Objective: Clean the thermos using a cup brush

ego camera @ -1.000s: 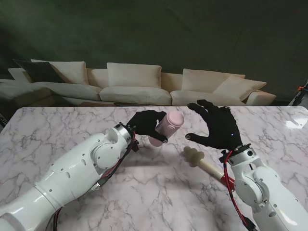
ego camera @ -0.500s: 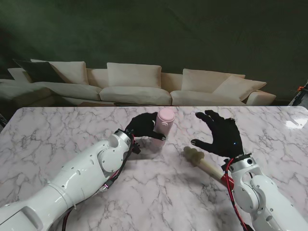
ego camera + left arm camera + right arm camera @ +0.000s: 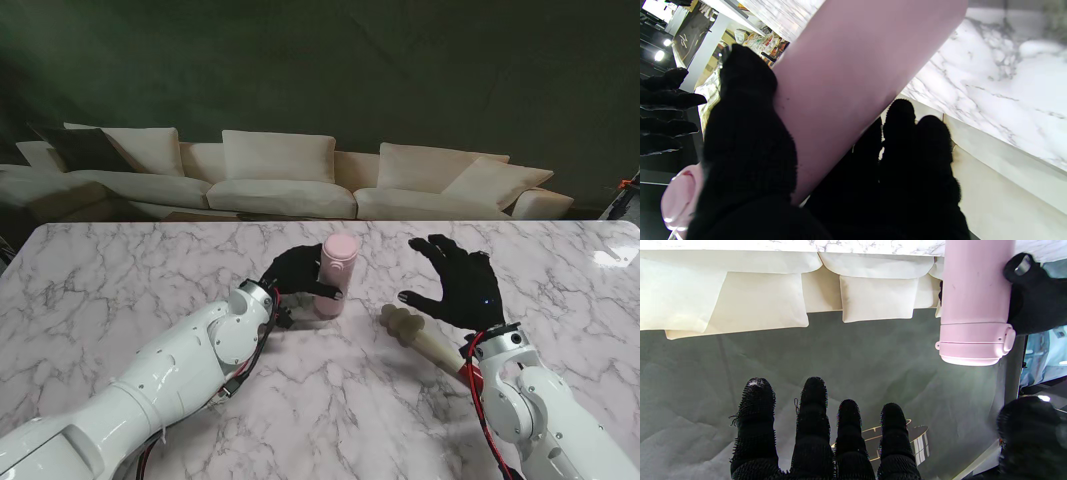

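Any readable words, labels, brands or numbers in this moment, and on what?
None can be read.
Pink thermos: plain body, no print showing in any view.
Cup brush: no marking visible.
Left hand and right hand: plain black gloves.
Background clutter in the left wrist view: too blurred to read.

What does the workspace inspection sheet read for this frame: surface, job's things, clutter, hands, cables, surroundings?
Surface: white marble table, grey veins.
Job's things: pink thermos upright with lid on, base at the table; whether it rests there cannot be told. Cup brush lies flat on the table to its right, sponge head toward the thermos, untouched.
Clutter: nothing seen.
Hands: left hand wrapped around the thermos body. Right hand open, fingers spread, above the brush handle, holding nothing.
Cables: red and black wires at the right wrist; red and black wires along the left forearm.
Surroundings: cream sofa behind the table, dark green backdrop.
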Motion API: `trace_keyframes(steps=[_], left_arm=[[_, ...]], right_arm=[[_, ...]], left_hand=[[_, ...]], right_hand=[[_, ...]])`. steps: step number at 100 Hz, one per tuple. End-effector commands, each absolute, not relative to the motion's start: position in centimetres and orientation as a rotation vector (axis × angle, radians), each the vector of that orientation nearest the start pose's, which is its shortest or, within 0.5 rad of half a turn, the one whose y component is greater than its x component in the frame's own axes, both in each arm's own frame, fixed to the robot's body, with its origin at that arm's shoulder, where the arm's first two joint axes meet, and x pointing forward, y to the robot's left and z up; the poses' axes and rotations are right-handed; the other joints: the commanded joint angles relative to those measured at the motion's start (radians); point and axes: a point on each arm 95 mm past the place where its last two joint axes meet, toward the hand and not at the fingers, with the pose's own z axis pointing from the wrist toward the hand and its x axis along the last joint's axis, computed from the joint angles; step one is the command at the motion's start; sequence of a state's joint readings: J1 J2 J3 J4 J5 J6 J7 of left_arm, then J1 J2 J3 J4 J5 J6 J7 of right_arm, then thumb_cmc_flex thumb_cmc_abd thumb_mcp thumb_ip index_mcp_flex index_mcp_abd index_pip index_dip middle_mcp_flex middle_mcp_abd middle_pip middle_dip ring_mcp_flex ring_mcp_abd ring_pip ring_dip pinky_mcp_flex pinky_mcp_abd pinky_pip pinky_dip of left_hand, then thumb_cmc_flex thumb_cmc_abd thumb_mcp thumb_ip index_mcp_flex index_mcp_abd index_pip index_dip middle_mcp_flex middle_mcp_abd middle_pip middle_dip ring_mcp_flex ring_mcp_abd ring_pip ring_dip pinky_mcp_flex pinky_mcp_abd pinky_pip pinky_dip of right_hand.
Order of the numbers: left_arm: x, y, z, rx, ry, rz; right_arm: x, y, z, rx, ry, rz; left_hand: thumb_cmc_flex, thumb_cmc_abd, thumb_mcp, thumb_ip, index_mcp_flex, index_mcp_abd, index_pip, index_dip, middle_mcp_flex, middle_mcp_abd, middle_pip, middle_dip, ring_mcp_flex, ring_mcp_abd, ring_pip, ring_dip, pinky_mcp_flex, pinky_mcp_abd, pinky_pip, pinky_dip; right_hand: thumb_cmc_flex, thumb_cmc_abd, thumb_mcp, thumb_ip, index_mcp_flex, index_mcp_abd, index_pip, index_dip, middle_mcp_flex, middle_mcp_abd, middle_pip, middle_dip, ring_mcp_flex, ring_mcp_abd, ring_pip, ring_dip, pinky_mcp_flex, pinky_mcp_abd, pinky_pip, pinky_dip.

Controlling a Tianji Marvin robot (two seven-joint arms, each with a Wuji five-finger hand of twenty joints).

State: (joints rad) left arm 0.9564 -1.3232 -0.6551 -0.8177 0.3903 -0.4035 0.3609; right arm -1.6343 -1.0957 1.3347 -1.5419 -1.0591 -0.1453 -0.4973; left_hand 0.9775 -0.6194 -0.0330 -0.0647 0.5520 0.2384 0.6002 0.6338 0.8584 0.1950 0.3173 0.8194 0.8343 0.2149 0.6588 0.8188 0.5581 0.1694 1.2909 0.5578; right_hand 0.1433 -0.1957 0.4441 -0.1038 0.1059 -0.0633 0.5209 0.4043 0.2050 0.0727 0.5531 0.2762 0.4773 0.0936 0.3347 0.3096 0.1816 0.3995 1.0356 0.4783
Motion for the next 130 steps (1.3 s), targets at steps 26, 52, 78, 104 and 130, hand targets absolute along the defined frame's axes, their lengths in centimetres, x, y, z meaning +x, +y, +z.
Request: trace_keyframes(steps=[26,52,78,104,130], left_arm=[[50.8,-11.2,-36.2,-1.418,1.414,-2.103],[50.7,-11.0,-36.3,-1.412,1.435,-2.083],[50.9,-10.4,-36.4,-1.427,1.467,-2.038],[51.0,-9.9,-36.4,-1.424,1.468,-2.020],[50.8,-9.5,-36.4,-1.423,1.501,-1.981]], right_arm=[[39.0,-4.7,-30.9,0.934,1.130,1.647],[39.0,-4.8,-30.9,0.936,1.126,1.640],[39.0,-4.9,-31.0,0.938,1.125,1.632],[39.1,-4.9,-31.0,0.938,1.124,1.628],[39.1,-5.0,-31.0,0.938,1.119,1.626]], left_hand=[[0.314,0.438,0.207,0.094,0.050,-0.250,0.130,0.035,-0.023,-0.146,-0.035,-0.066,-0.045,-0.013,-0.097,-0.068,-0.075,-0.034,-0.069,0.003],[0.307,0.440,0.135,0.117,0.000,-0.249,0.051,0.012,-0.096,-0.144,-0.050,-0.135,-0.086,-0.015,-0.150,-0.110,-0.114,-0.033,-0.117,0.013],[0.190,0.418,0.086,0.116,-0.058,-0.180,-0.159,-0.020,-0.249,-0.112,0.023,-0.361,-0.161,-0.008,-0.211,-0.144,-0.183,-0.020,-0.202,0.024],[0.068,0.418,0.047,0.114,-0.045,-0.146,-0.226,-0.051,-0.272,-0.101,0.008,-0.377,-0.188,-0.004,-0.245,-0.166,-0.224,-0.002,-0.239,0.022],[-0.007,0.388,0.023,0.107,-0.050,-0.096,-0.293,-0.110,-0.320,-0.068,-0.028,-0.392,-0.223,-0.002,-0.274,-0.182,-0.265,0.017,-0.278,0.025]], right_hand=[[0.016,0.040,-0.027,0.026,-0.027,0.026,-0.025,0.022,-0.029,0.014,-0.017,-0.005,-0.030,-0.015,-0.010,-0.008,-0.023,-0.033,-0.018,-0.003],[0.023,0.040,-0.032,0.026,-0.027,0.026,-0.025,0.025,-0.029,0.017,-0.018,-0.005,-0.031,-0.012,-0.010,-0.008,-0.028,-0.032,-0.021,-0.003],[0.035,0.036,-0.034,0.028,-0.027,0.028,-0.027,0.026,-0.030,0.020,-0.021,-0.006,-0.035,-0.011,-0.010,-0.008,-0.034,-0.030,-0.025,-0.004],[0.040,0.036,-0.038,0.028,-0.027,0.030,-0.029,0.028,-0.030,0.020,-0.026,-0.008,-0.037,-0.009,-0.010,-0.008,-0.040,-0.030,-0.029,-0.005],[0.042,0.037,-0.041,0.029,-0.026,0.031,-0.030,0.029,-0.029,0.020,-0.027,-0.008,-0.038,-0.009,-0.009,-0.008,-0.044,-0.028,-0.032,-0.006]])
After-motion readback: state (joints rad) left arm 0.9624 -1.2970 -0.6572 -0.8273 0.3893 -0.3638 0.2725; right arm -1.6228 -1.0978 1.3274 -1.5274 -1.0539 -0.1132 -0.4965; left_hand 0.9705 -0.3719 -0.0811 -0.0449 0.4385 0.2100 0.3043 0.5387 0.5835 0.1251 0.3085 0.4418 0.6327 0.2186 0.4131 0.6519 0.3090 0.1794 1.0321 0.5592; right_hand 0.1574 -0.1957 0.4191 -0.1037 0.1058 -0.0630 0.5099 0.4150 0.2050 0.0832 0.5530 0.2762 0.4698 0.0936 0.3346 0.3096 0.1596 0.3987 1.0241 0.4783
